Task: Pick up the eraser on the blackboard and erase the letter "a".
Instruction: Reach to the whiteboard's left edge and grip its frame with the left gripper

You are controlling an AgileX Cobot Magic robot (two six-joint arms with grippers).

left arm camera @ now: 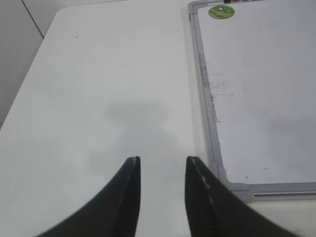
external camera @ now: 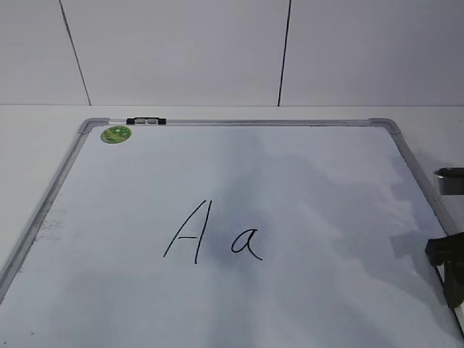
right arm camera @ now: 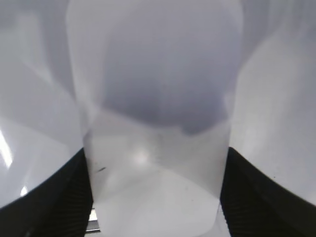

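White panelled wall backs a white table that carries the large white dry-erase board with its grey metal frame.

The left pincer hangs over bare table, jaws partly apart and holding nothing. The board's near corner lies just to its right, and the small green round sticker sits well ahead of it and to its right, at the board's far corner.

Well to the right of that pincer, mid-board, stand the tall capital "A" and, just beside it, the small handwritten lowercase letter "a". Both are whole and unsmudged.

At the board's right edge is the right pincer. Its jaws stand wide, and the white rounded-rectangular plastic eraser fills the gap between them, its sides meeting both fingers. It looks gripped, though I cannot tell whether it is lifted off the board.

My judgement is that the pick-up is just being secured and no wiping is done. Carrying the eraser leftward from this pincer to the "a", and rubbing it out without catching the "A", is all left to do.
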